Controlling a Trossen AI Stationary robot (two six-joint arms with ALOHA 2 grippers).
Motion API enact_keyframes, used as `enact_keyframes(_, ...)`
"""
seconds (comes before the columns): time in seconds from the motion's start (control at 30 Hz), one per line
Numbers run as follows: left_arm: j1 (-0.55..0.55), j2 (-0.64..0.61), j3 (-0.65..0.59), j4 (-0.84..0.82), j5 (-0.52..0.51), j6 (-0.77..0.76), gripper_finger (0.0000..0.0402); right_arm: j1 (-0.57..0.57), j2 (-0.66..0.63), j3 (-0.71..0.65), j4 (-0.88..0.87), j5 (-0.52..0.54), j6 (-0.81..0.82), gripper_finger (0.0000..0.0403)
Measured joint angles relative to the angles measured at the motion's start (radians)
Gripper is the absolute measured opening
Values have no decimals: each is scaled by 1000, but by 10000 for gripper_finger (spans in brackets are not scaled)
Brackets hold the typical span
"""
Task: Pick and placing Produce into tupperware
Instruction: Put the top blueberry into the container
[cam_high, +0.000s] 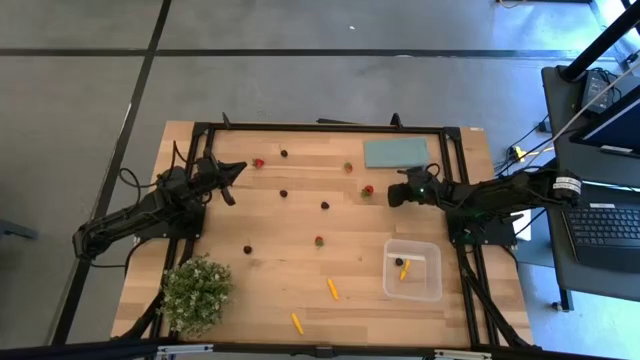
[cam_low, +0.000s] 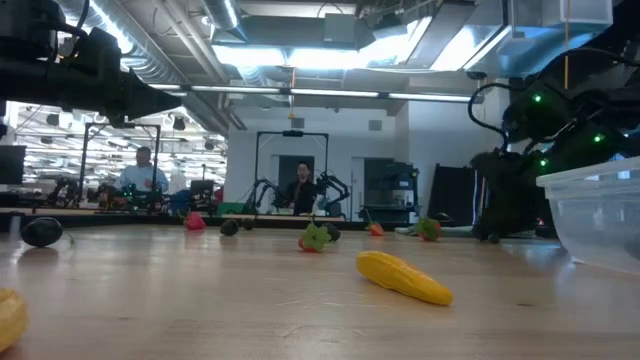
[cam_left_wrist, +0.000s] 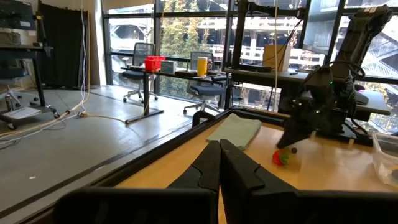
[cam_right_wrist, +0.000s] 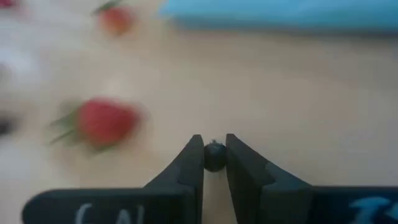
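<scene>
Wooden tabletop (cam_high: 290, 280): I found my right gripper (cam_right_wrist: 214, 152) pinching a dark berry (cam_right_wrist: 214, 157), a red berry lying nearest it, left gripper (cam_left_wrist: 219, 163) shut, empty.

we see bare wood between the right gripper (cam_high: 391, 195) and tupperware (cam_high: 432, 288); a red berry (cam_high: 368, 190) sits just beside the gripper, teal slab (cam_high: 394, 152) near.

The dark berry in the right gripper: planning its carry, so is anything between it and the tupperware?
Nothing visible. The right gripper pinches the dark berry near the slab; only bare table lies between it and the tupperware.
</scene>
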Motion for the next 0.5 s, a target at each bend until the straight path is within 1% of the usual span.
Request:
enact_keyframes(0.2, 0, 0, 0, 0, 0, 0, 0, 0, -2, 95, 23, -162, -40, 49)
enact_keyframes(0.27, 0, 0, 0, 0, 0, 0, 0, 0, -2, 148, 27, -234, -62, 49)
enact_keyframes(0.33, 0, 0, 0, 0, 0, 0, 0, 4, -3, 206, 13, -333, -73, 49)
enact_keyframes(0.43, 0, 0, 0, -1, 0, 0, 0, 34, -3, 319, -103, -503, -76, 49)
enact_keyframes(0.5, 0, 0, 0, -1, 0, 0, 0, 72, -4, 415, -258, -590, -80, 49)
